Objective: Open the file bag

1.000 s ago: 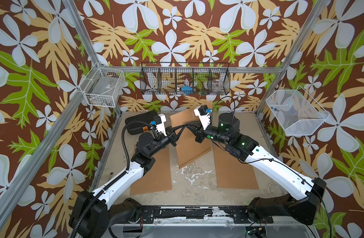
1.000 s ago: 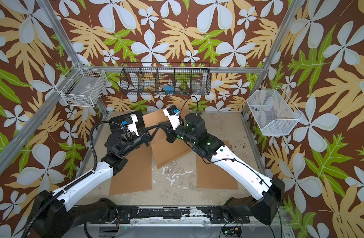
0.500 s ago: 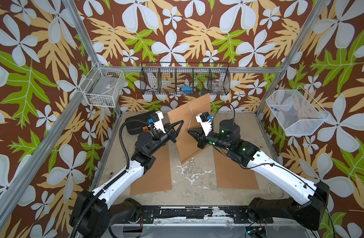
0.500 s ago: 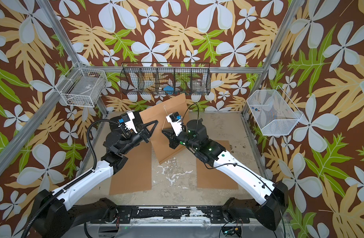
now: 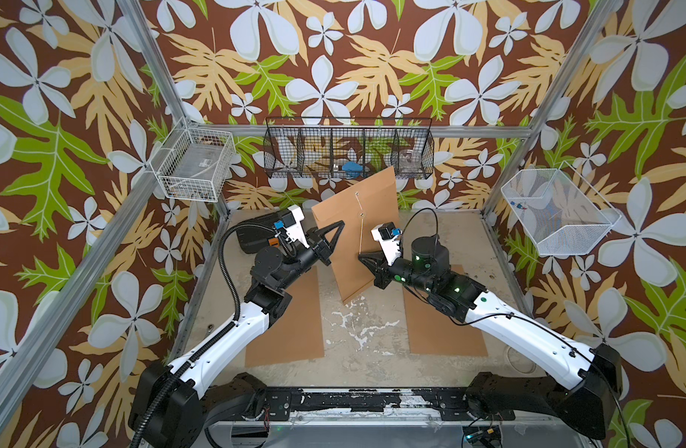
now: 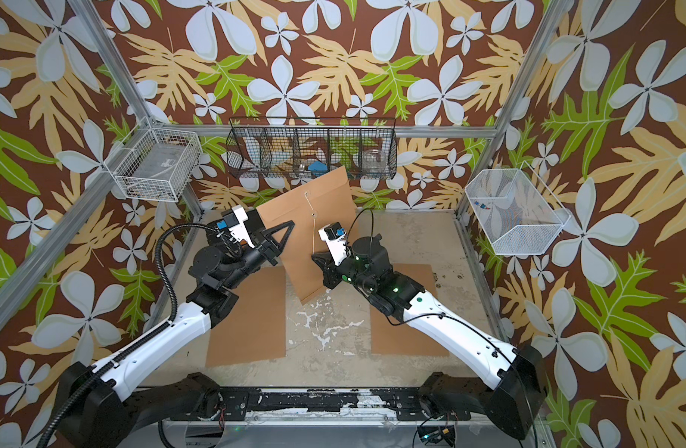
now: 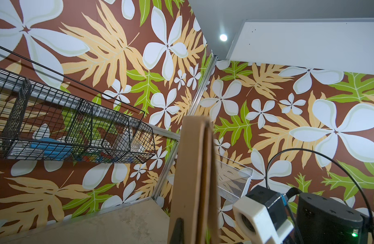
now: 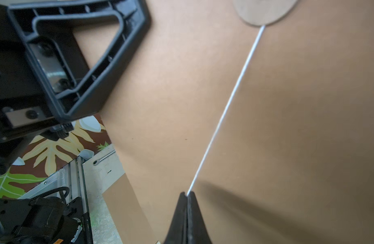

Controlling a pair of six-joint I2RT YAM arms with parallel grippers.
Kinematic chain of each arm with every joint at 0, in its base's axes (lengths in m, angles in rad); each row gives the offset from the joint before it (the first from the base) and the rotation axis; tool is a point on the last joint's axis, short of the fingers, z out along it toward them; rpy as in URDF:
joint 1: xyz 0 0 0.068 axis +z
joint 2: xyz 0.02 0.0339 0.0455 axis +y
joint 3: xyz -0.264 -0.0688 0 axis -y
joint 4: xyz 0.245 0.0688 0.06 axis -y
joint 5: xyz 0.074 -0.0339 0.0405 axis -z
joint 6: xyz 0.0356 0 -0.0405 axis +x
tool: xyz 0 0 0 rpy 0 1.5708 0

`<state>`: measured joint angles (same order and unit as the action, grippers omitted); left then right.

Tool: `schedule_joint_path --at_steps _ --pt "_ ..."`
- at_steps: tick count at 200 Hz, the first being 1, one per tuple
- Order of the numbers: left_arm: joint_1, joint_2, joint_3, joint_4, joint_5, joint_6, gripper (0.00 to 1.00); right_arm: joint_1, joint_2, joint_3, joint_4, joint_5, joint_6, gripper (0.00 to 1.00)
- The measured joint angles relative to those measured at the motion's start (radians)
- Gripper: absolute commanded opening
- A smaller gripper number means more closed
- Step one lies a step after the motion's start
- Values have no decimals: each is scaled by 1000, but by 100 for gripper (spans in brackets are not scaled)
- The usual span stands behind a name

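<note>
1. The file bag is a brown kraft-paper envelope. It is held up clear of the table in front of the black wire basket, and in both top views its upper corner overlaps the basket's lower rim.
2. The left gripper is clamped on the bag's side edge, the edge farther from the basket's clear jar. The left wrist view shows that edge end-on, as two paper layers.
3. The right gripper is pinched closed on the white string. The string runs straight and taut from the button disc down into the tips.
4. Handling, as a judgement: the bag looks light, thin and fairly stiff in its plane, but easy to crease or tear at the discs. Its smooth paper may slip, so an edge pinch is the sensible hold for the body. The string is limp and thin, so it is best held near its free end and kept taut.
5. Long axis: nearly upright, from a lower corner in the air above the table up toward the basket, with the top leaning away from the jar end.
6. The closure end points up at the basket, and the string face looks toward the right gripper.
7. Whether the flap is free I cannot tell.
</note>
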<state>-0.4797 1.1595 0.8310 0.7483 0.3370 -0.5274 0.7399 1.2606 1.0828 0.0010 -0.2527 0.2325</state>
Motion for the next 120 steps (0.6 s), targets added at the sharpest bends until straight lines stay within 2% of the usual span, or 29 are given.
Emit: schedule_joint_path --at_steps 58,120 --pt "0 -32 -21 -12 0 14 0 -2 -15 -2 -11 88 -19 0" --pt "0 -84 -80 -30 5 33 0 -54 -15 67 -63 156 -54 0"
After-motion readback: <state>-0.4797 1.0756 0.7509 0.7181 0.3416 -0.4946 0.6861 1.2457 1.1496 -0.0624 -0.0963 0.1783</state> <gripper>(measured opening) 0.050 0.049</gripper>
